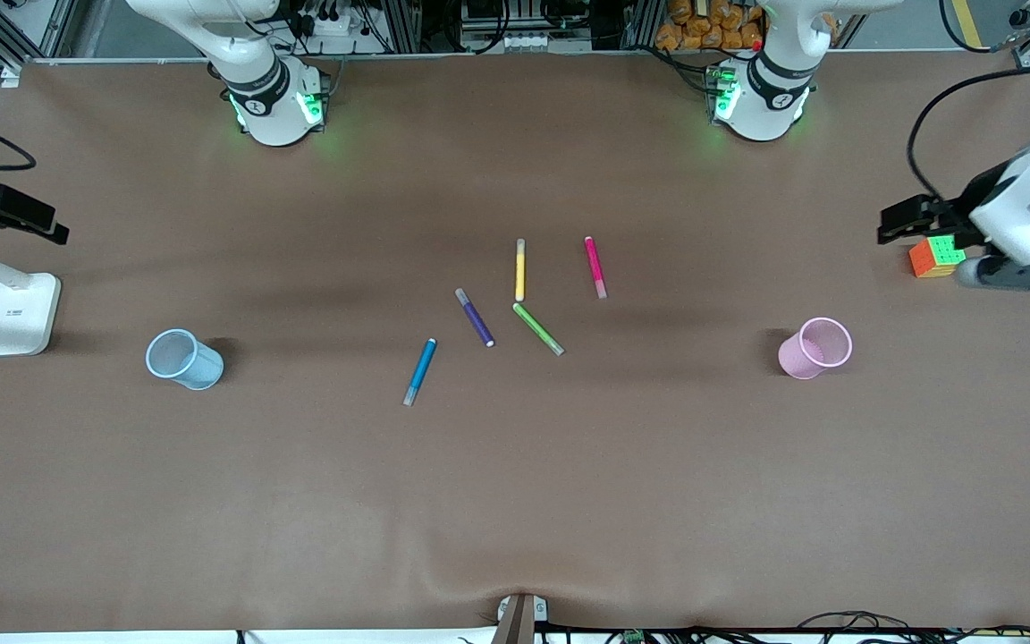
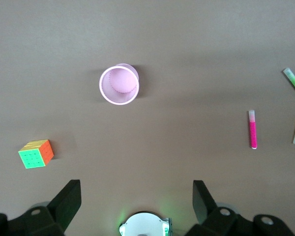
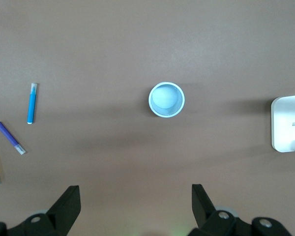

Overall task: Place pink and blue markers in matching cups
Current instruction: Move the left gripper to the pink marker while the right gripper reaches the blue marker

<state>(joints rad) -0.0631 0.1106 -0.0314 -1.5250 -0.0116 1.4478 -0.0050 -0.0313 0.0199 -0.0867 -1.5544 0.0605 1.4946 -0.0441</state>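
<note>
The pink marker [image 1: 595,266] and blue marker [image 1: 420,371] looked light, stiff and slippery, apt to roll, best pinched mid-barrel across their width. Taking the yellow pen [image 1: 520,269] as landmark, pink lay beside it toward the pink cup [image 1: 815,347], blue nearer the camera toward the blue cup [image 1: 184,359]. The left gripper [image 2: 136,199] and right gripper [image 3: 135,201] hung spread wide, empty, over bare table.

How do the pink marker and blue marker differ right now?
Colour: the pink marker is magenta, the blue marker bright blue.
Place: the pink marker lies toward the left arm's end, closer to the pink cup; the blue marker lies nearer the front camera, toward the right arm's end and the blue cup.
Pose: they slant in different directions.
Shared: both lie flat on the table, same slim shape, greyish end, neither in a cup.
</note>
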